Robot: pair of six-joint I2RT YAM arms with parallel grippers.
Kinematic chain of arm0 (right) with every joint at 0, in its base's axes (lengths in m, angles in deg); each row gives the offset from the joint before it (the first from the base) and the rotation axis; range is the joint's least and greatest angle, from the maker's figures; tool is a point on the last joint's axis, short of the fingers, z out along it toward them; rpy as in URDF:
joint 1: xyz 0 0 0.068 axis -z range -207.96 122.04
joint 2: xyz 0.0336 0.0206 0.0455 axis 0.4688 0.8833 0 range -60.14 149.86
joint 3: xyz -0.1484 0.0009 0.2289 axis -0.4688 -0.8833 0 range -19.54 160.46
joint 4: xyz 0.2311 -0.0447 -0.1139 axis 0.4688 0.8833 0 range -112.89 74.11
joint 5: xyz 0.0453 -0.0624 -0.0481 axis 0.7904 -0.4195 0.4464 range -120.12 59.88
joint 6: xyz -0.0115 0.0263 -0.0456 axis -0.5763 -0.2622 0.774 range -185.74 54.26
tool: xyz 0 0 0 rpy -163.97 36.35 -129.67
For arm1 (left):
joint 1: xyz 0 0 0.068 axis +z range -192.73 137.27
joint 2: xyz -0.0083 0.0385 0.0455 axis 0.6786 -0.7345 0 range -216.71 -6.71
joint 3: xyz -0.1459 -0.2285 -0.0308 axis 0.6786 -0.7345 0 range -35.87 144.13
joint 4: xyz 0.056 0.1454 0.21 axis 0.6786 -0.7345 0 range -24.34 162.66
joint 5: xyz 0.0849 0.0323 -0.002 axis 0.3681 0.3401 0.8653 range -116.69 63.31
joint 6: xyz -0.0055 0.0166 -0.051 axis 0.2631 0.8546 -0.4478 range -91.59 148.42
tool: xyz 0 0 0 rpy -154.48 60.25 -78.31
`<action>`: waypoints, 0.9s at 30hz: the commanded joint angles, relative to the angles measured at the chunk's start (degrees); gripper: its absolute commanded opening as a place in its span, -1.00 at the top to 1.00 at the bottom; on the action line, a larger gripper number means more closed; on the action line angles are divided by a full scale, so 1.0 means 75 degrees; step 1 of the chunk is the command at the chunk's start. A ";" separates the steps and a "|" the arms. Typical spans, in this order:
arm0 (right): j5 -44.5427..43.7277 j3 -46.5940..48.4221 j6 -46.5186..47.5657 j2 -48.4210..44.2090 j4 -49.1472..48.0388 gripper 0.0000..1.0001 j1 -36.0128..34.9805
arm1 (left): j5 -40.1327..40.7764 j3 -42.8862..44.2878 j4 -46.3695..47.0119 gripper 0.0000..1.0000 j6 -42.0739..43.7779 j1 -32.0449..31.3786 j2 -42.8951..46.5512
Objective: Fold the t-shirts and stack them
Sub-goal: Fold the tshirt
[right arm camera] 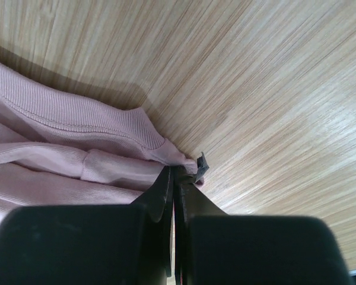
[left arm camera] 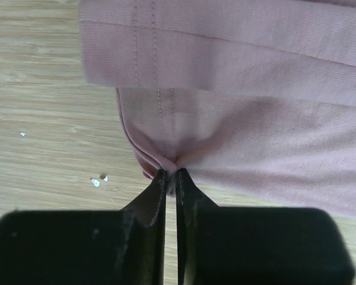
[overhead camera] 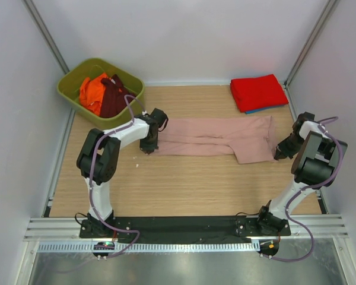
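Pinching both ends of dusty-pink t-shirt [overhead camera: 216, 138], lying long-folded mid-bench [overhead camera: 184, 184]: left pincer [left arm camera: 171, 177] clamped on hem corner, right pincer [right arm camera: 178, 173] clamped on cloth edge (thin bite). Risk: uneven lift slips cloth free, fold collapses.

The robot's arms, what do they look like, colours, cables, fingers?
Both the left arm and right arm have white links between bulky black joint housings. A greyish-purple cable loops along each from base to wrist. The left gripper and right gripper have matte black bodies with two thin, tapering black fingers. Both arms sit on one black mounting plate. No markings are legible.
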 commanded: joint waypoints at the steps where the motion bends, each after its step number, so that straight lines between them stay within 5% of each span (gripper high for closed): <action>1: -0.1090 0.0033 0.0151 0.0093 0.0288 0.98 -0.0012 | 0.0270 -0.0580 -0.0110 0.99 -0.0158 0.0075 0.0190; 11: -0.2395 -0.0236 0.0385 -0.0470 0.0782 0.95 -0.0024 | -0.0009 -0.1566 -0.0439 0.97 -0.0546 0.0052 0.1129; 15: -0.2231 0.0079 0.0456 -0.0645 0.1109 0.52 -0.0176 | -0.0291 -0.1649 -0.0545 0.12 -0.0581 0.0028 0.1515; 18: -0.2254 0.0430 0.0502 -0.1008 0.1531 0.18 -0.0328 | -0.0490 -0.1625 -0.0755 -0.06 -0.0592 -0.0007 0.1925; 22: -0.1684 0.0737 0.0550 -0.1477 0.1755 -0.09 -0.0539 | -0.0468 -0.1520 -0.1013 -0.08 -0.0581 -0.0019 0.2546; 27: -0.0357 0.0492 0.0444 -0.1724 0.1392 -0.12 -0.0762 | -0.0537 -0.0970 -0.1107 0.01 -0.0393 0.0005 0.2817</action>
